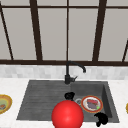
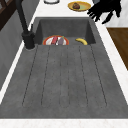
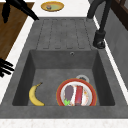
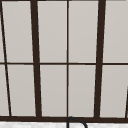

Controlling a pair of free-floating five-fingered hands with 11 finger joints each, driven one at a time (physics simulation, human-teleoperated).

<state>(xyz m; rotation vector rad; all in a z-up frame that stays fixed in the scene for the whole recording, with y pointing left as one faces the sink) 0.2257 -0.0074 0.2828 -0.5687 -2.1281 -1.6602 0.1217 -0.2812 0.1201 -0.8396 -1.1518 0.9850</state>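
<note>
A round red-rimmed plate [image 3: 76, 95] carrying a dark food piece and a red one lies on the floor of the dark grey sink basin [image 3: 40, 75], beside the drain. The right hand [image 1: 101, 118] hovers at the basin's front right corner, just in front of the plate and apart from it, fingers spread and released (holding nothing). A yellow banana [image 3: 35, 95] lies on the basin floor near the front wall. The left hand [image 1: 69, 95] sits behind a large red ball [image 1: 67, 115] at the front edge; I cannot tell how its fingers stand. The black tap [image 1: 71, 71] rises behind the basin. A yellow plate [image 1: 4, 103] rests on the left counter.
</note>
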